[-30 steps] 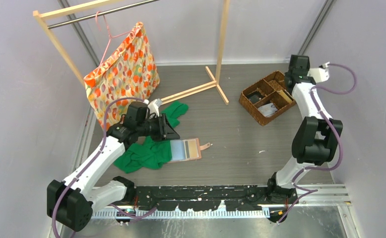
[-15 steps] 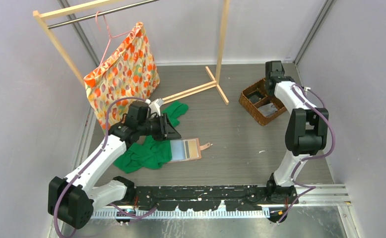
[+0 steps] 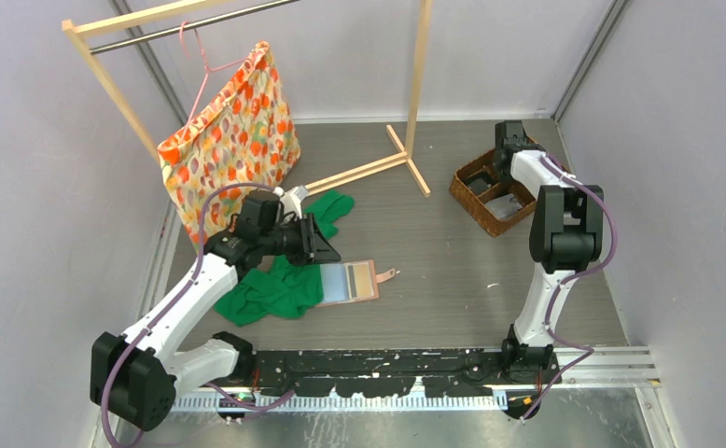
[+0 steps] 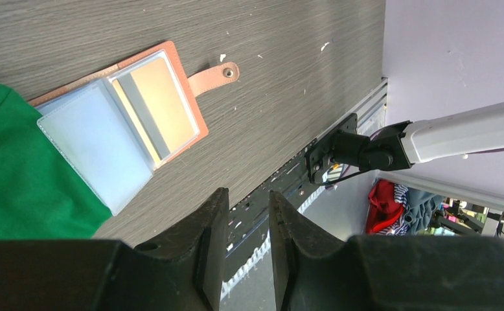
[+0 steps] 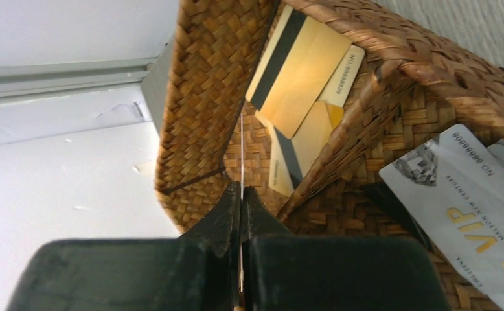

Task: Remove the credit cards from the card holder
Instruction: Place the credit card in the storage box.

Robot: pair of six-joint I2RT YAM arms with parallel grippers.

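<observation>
The card holder [image 3: 350, 280] lies open and flat on the table, salmon outside, pale blue-grey sleeves inside [image 4: 126, 123], with its snap tab pointing right. My left gripper [image 3: 327, 245] hovers just left of and above it, open [image 4: 246, 194], with nothing between the fingers. My right gripper [image 3: 503, 179] points down into the wicker basket [image 3: 476, 201] and is shut [image 5: 241, 188] on a thin credit card seen edge-on [image 5: 241, 149]. Other credit cards lie in the basket: gold ones [image 5: 301, 65] in one compartment and a white VIP card [image 5: 457, 188] in another.
A green cloth [image 3: 275, 289] lies under the card holder's left edge. An orange patterned bag [image 3: 233, 140] hangs from a wooden rack whose foot [image 3: 378, 166] runs across the back of the table. Walls close in on both sides.
My right arm has swung left from the far right corner and come down over the basket with the card in its jaws. The left arm and the card holder have not moved.
</observation>
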